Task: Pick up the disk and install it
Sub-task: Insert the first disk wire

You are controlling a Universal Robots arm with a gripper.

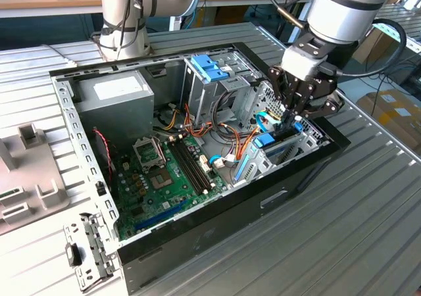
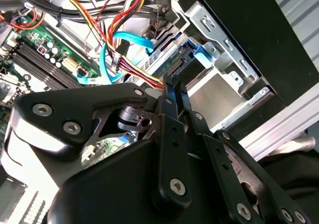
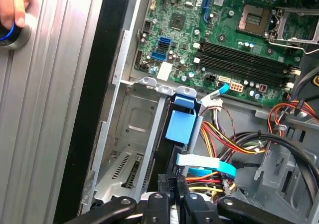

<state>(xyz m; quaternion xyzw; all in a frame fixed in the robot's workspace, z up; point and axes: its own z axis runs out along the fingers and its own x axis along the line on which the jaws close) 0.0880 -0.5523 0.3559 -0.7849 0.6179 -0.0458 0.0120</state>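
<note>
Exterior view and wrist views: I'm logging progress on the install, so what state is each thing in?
Disk: standing on edge in the metal bay, blue rails showing.
Hand: lowered over the disk, fingers close together.
Computer case: side panel off, interior exposed.
Processor socket: empty.
Memory slots: empty.

The disk [image 1: 279, 145] stands mostly sunk in its bay, its dark body hidden between metal walls. The gripper [image 1: 289, 120] covers its far end. In the first wrist view, a hand [image 3: 12, 5] is cut off.
</note>
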